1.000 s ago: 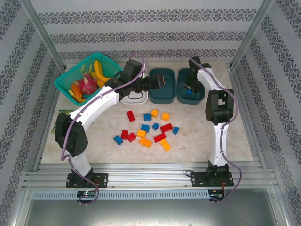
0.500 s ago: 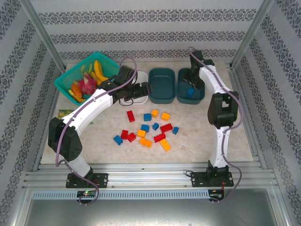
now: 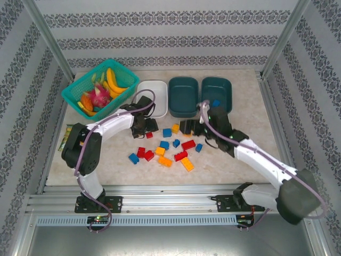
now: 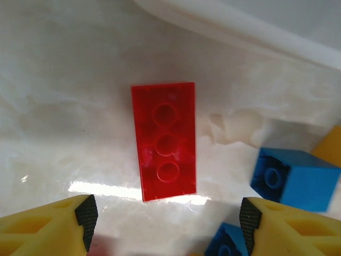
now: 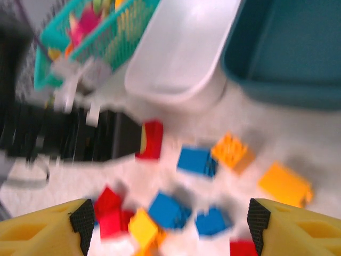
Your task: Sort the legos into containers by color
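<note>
Blur: the right wrist view is smeared, and the legos there read as red, blue and orange blobs with soft edges.
Cut off: in the left wrist view the white tub is just a rim along the top edge. An orange brick is clipped at the right edge and a blue one at the bottom.
Hidden: from above, the left gripper covers part of the red brick. The right gripper hides whatever lies under it, centre frame, and I can't tell if it touches anything.
Left gripper: jaws well apart with nothing between them. The red brick lies flat mid-frame in its wrist view, just ahead of the fingers, untouched.
Right gripper: jaws spread wide and empty, over the scattered legos.
Legos: loose in the centre of the top view, below the tubs. One blue brick sits in the right teal tub.
Tubs: white, teal, teal in a row at upper centre. The middle teal tub is between the other two.
Basket: upper left, holding fruit.
</note>
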Robot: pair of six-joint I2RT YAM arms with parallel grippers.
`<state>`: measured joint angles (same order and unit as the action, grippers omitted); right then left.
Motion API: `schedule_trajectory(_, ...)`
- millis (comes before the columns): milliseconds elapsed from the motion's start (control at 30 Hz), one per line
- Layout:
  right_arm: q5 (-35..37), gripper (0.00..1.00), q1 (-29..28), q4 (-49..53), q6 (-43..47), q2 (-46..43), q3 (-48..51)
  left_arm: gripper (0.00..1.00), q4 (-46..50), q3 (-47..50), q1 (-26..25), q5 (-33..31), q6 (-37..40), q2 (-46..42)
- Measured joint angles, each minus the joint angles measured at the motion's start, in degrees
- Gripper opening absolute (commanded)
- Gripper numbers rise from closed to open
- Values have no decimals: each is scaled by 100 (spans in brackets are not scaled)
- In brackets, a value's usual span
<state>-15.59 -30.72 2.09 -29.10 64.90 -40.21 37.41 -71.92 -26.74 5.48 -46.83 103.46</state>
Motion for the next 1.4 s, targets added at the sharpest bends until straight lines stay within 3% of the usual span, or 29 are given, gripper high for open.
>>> schedule_trajectory(267,-44,77,-138,-214,63,-1040,472,66,-221,-22,107,-74,-149,560)
schedule_trajectory(500,-149,77,-138,-240,59,-772,472,42,-160,-50,179,-170,-142,647)
schedule_trajectory(733,-188,76,-138,-229,66,-608,435,32,-133,-13,201,-247,-149,570)
schedule_trajectory(1000,-184,76,-138,-151,236,-557,-4,31,361,291,201,-444,-103,-793)
schedule_trajectory(1167,-127,75,-140,-175,245,-459,-247,31,776,-964,234,-280,291,-758)
schedule_trajectory(1400,35,75,-140,-61,247,-101,-562,33,1067,-3331,487,79,809,1191)
